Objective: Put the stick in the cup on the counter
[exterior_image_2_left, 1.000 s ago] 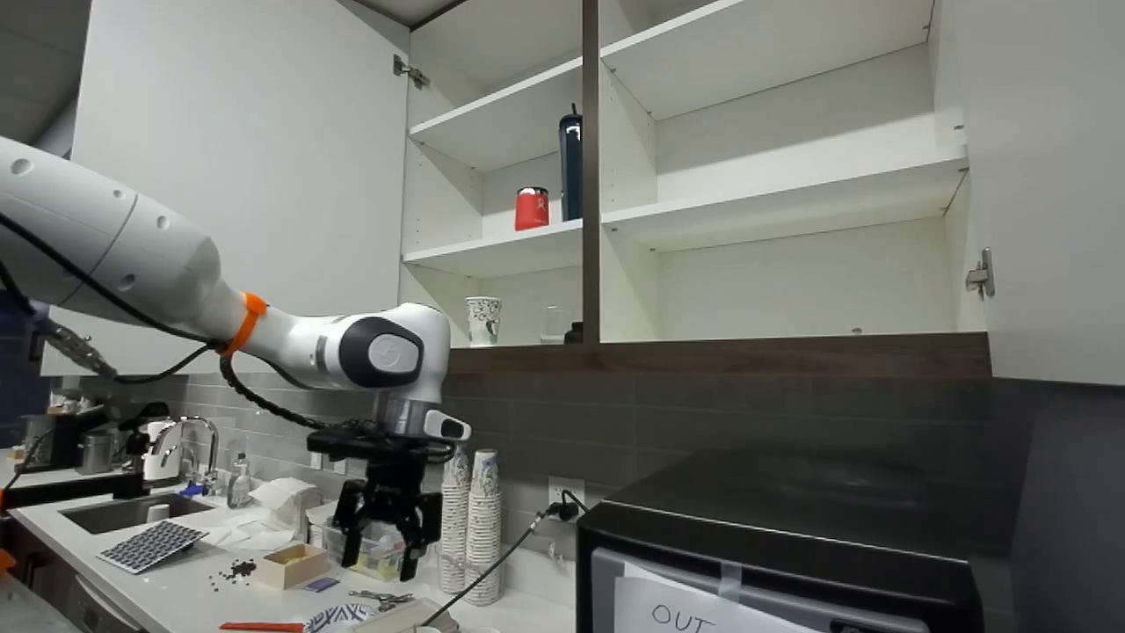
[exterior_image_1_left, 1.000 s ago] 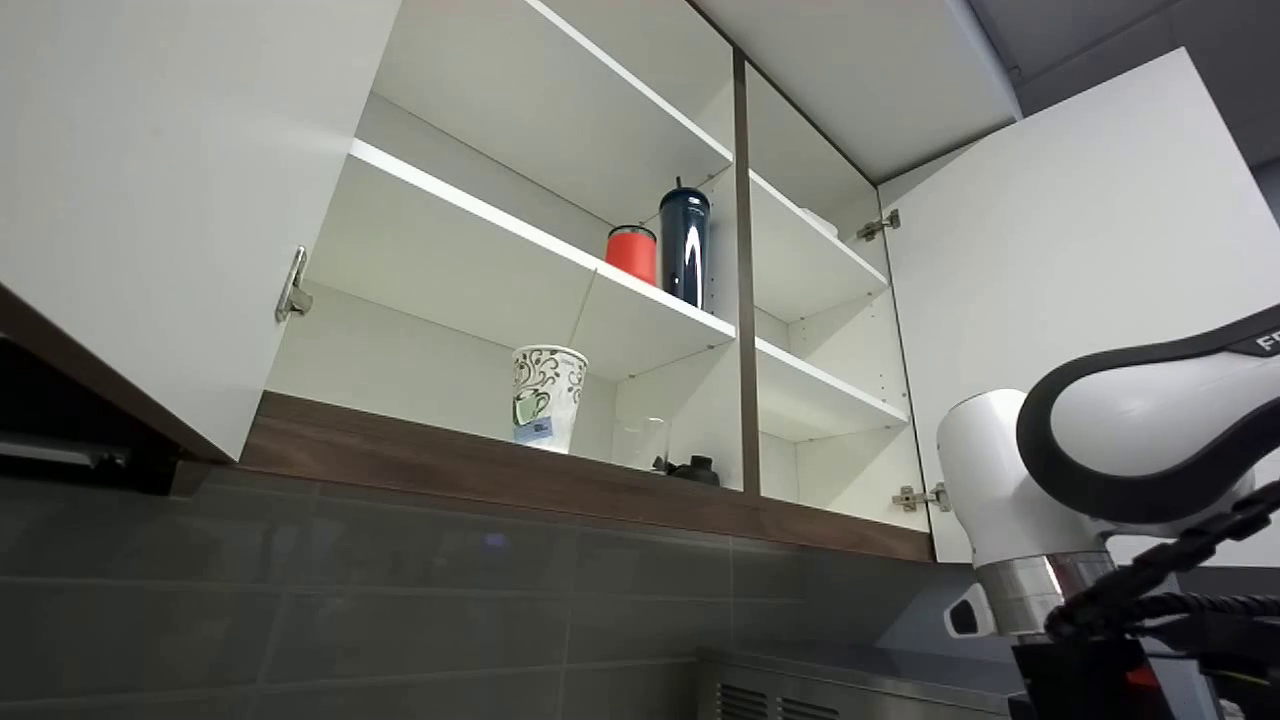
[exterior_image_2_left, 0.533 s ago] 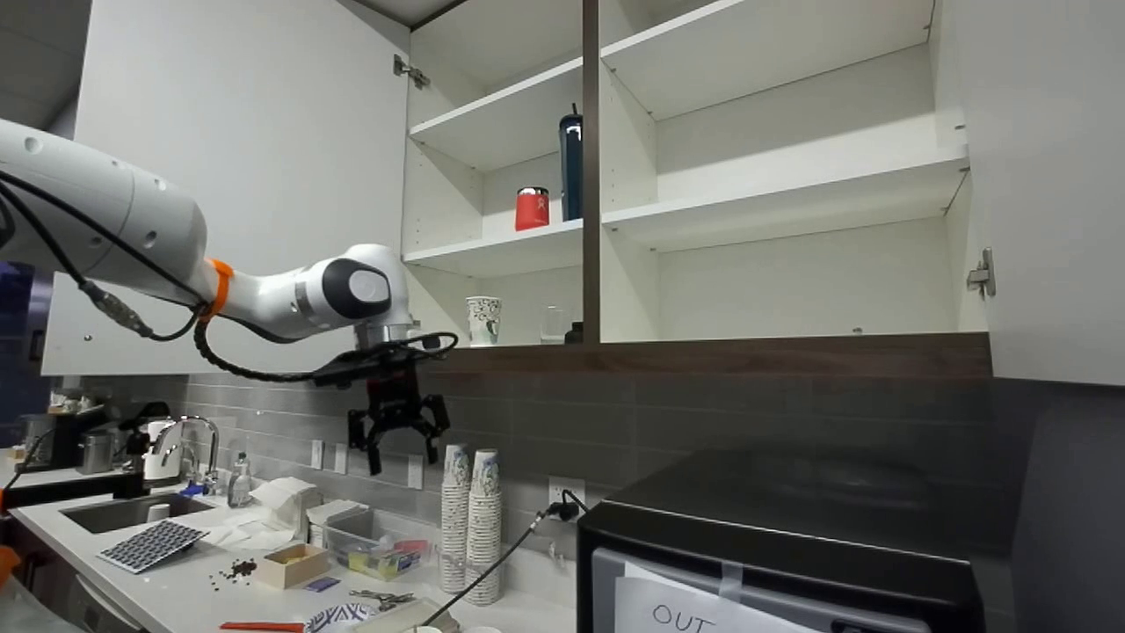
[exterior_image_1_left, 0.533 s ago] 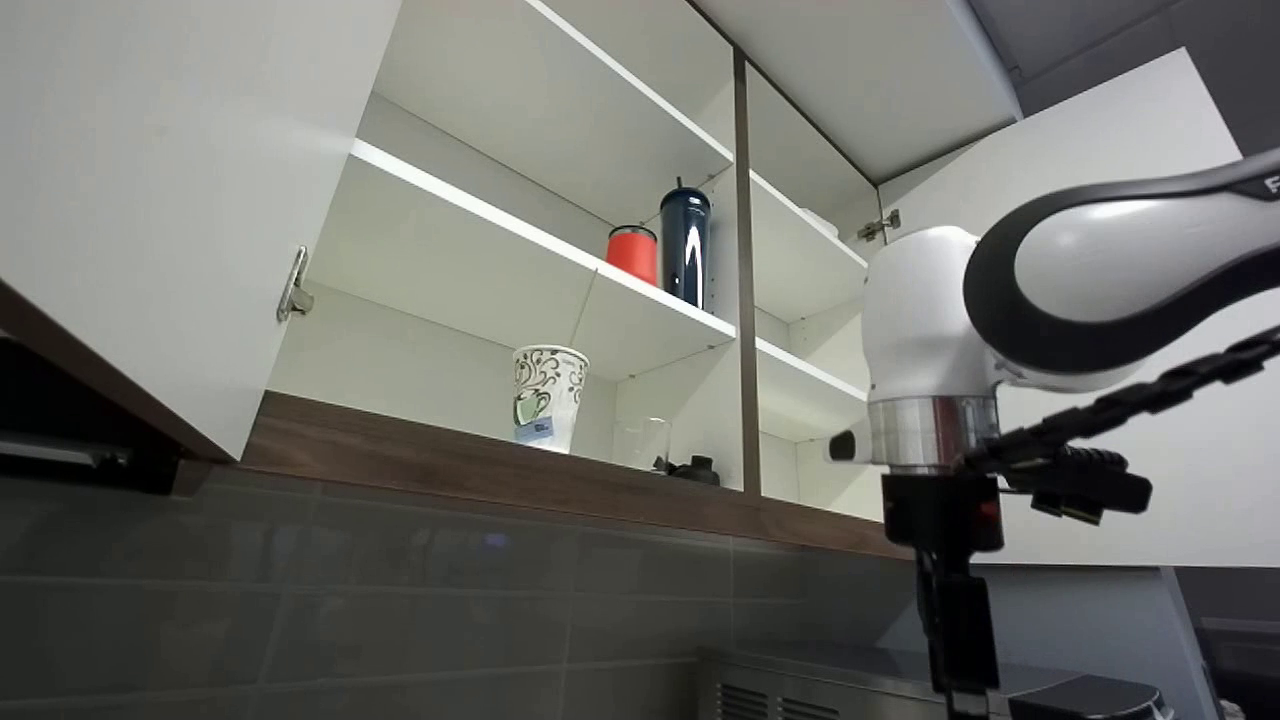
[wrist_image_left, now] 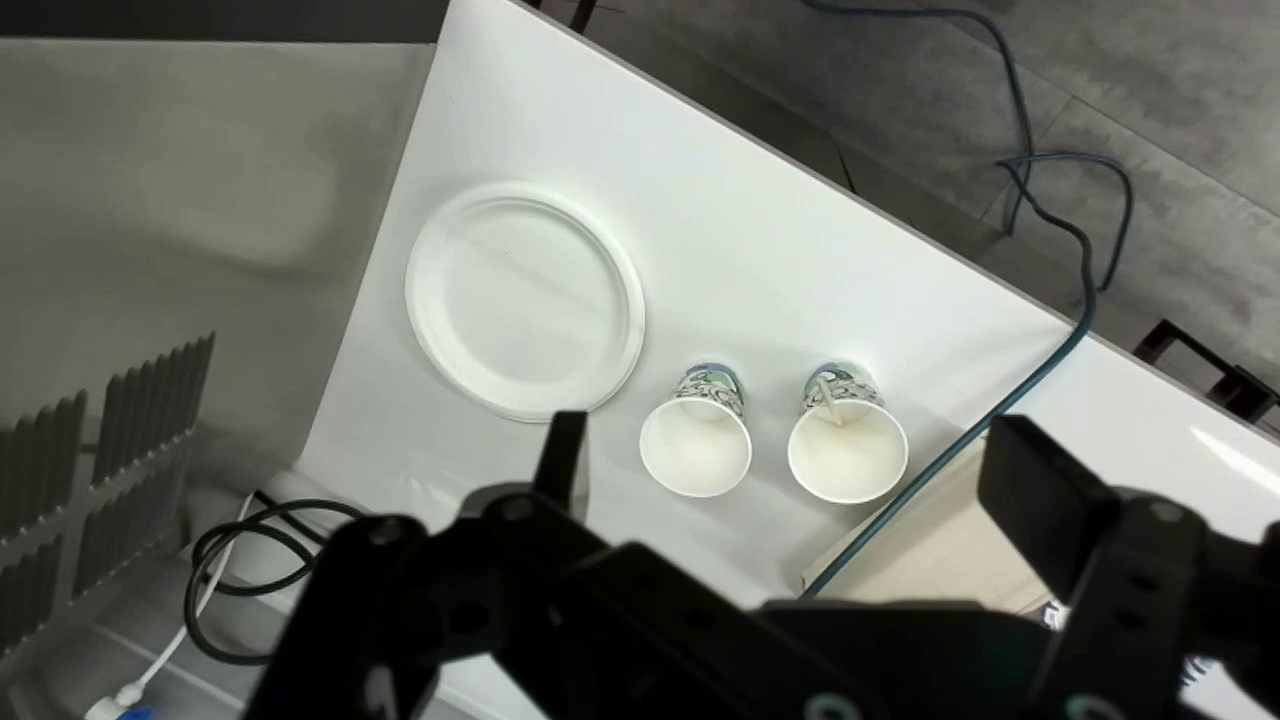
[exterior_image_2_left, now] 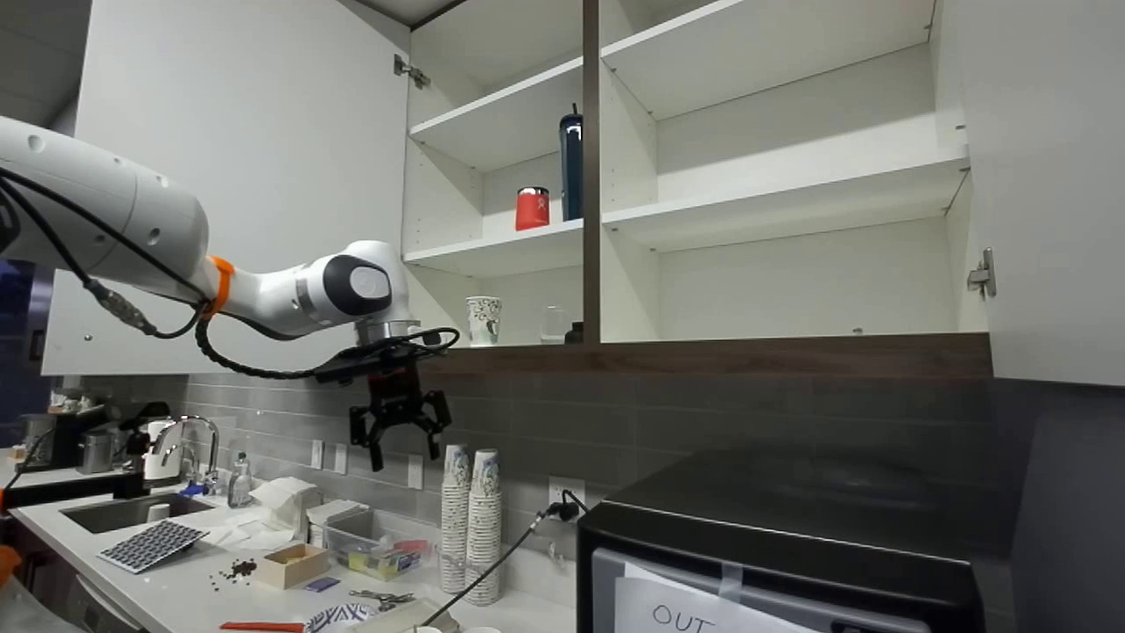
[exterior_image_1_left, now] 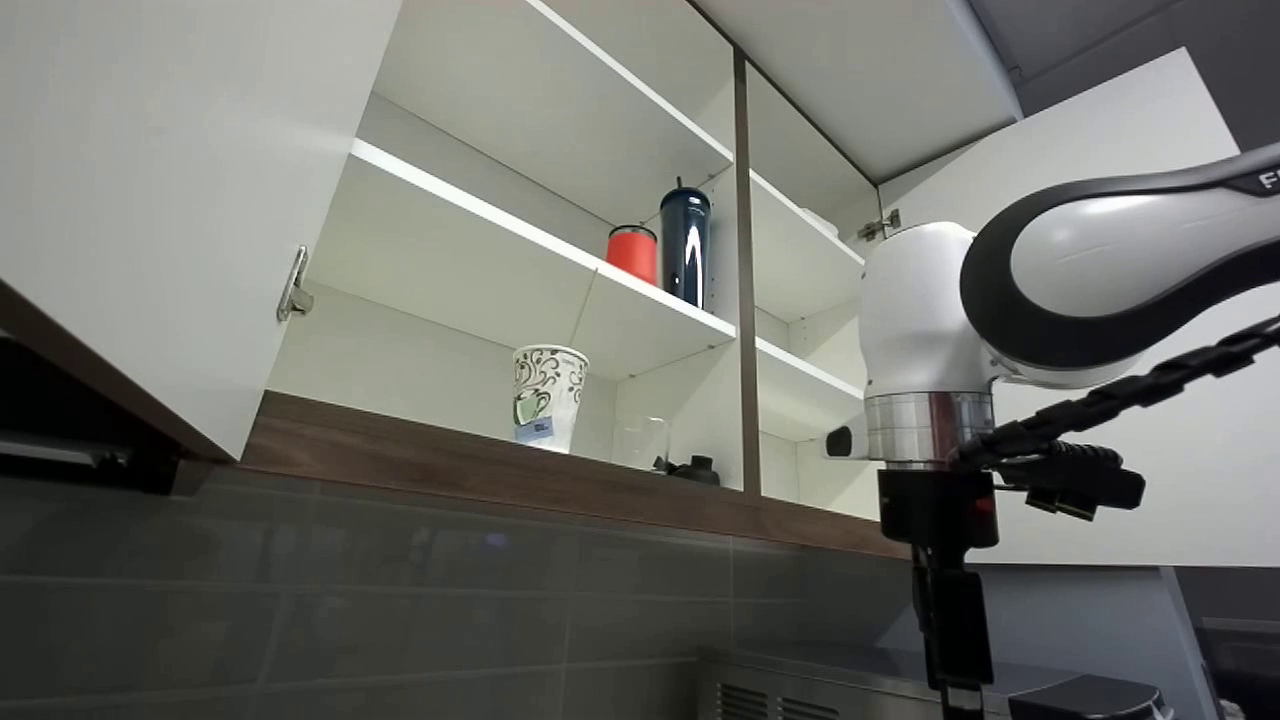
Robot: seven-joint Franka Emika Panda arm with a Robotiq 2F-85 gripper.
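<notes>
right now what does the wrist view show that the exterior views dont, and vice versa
Only the wrist view shows a white plate and a pale stick jutting over the rim of a paper cup.

Only the exterior views show a red cup and a tall dark bottle on a cabinet shelf, plus, in an exterior view, stacks of paper cups.

Shared: the gripper, jaws apart, and the white counter. Pale rims cut off at an exterior view's bottom edge may be cups; I can't tell.
</notes>
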